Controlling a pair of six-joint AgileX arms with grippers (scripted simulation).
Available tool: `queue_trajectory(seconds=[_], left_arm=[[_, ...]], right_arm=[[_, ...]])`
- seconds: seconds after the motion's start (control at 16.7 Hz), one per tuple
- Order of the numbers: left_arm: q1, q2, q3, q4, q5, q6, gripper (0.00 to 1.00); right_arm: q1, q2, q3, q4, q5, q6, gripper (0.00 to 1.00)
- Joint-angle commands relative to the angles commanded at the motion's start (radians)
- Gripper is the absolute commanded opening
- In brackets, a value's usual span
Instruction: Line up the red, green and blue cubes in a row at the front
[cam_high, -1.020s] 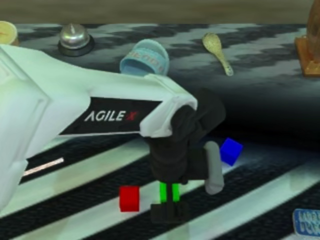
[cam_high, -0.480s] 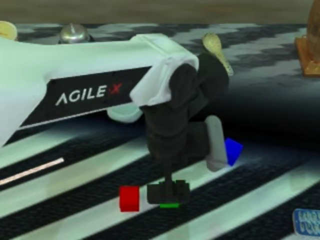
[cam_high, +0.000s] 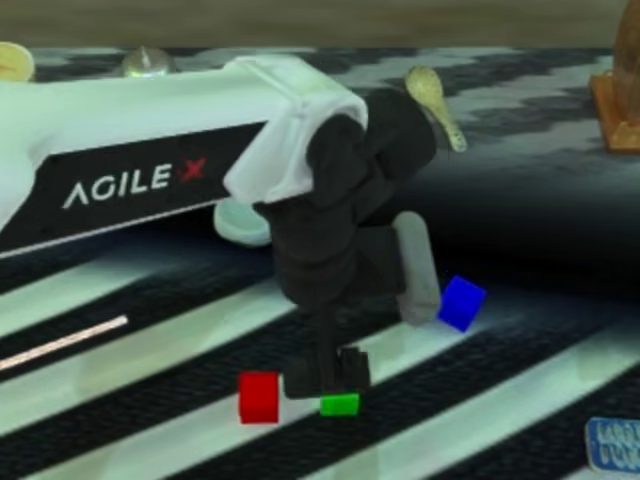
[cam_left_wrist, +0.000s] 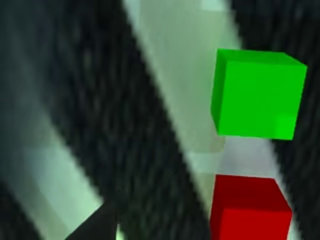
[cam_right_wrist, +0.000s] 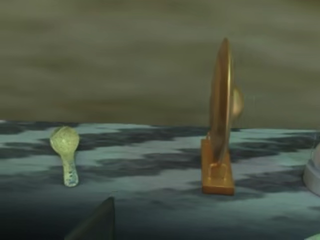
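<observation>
The red cube (cam_high: 259, 397) and the green cube (cam_high: 340, 404) rest side by side near the front of the striped cloth, with a small gap between them. The blue cube (cam_high: 461, 302) lies apart, farther back and to the right. My left gripper (cam_high: 331, 378) hovers open just above and behind the green cube, holding nothing. In the left wrist view the green cube (cam_left_wrist: 257, 95) and red cube (cam_left_wrist: 250, 210) lie clear of the one dark fingertip (cam_left_wrist: 99, 226) that shows. The right arm is out of the top view; its wrist view shows one fingertip (cam_right_wrist: 97, 222) over bare cloth.
My left arm hides most of a pale-blue slipper (cam_high: 243, 222). At the back are a bell (cam_high: 148, 62), a spoon (cam_high: 432, 95) and a wooden stand (cam_high: 615, 110). A blue-white object (cam_high: 612, 445) lies at the front right corner.
The left gripper has let go of the green cube, which now rests on the cloth right of the red cube. The gripper has lifted and the arm has drawn back leftward.
</observation>
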Motion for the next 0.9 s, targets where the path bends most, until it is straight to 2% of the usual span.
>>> queue_trajectory(seconds=[0.3,0.9], left_arm=[[0.144,-0.292,-0.246,0.167,-0.011,-0.105,1.00],[0.562,-1.228,-1.005,0.641,-0.018,-0.439,1.00]], right_arm=[[0.086,0.315,0.276,-0.180,0.000,-0.076,1.00],[0.324,1.392,1.019,-0.718,0.001,-0.293,1.00]])
